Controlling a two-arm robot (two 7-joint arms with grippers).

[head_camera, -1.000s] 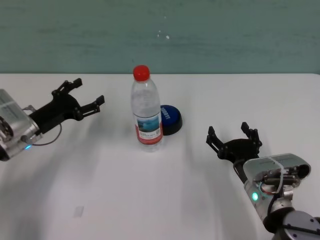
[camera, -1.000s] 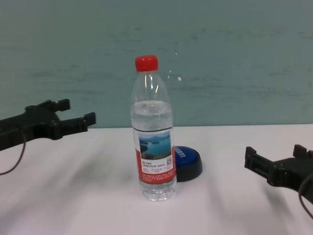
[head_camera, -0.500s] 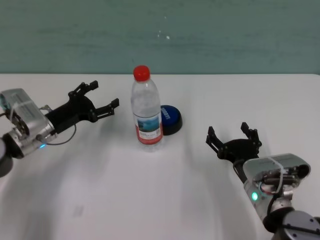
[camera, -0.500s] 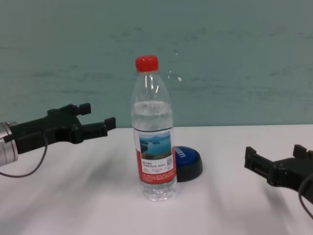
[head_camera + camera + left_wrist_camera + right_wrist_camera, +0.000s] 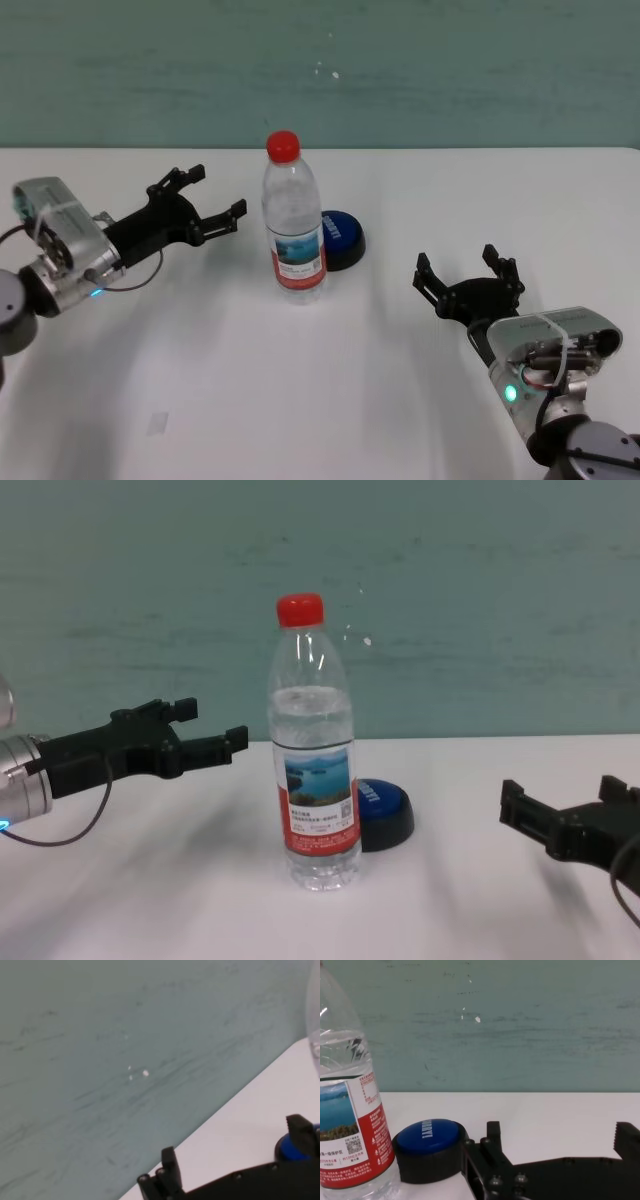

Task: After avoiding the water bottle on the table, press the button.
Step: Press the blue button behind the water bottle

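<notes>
A small part of the button [image 5: 341, 238] is hidden behind the water bottle [image 5: 294, 222] in the head and chest views; the right wrist view shows its blue dome whole, just beside the upright bottle, mid-table [image 5: 300, 400]. Left gripper [image 5: 212, 200], fingers spread and grasping nothing, hangs near the bottle's left. Right gripper [image 5: 468, 271], likewise spread, sits well apart at near right. Lettering on the dome is unreadable.
</notes>
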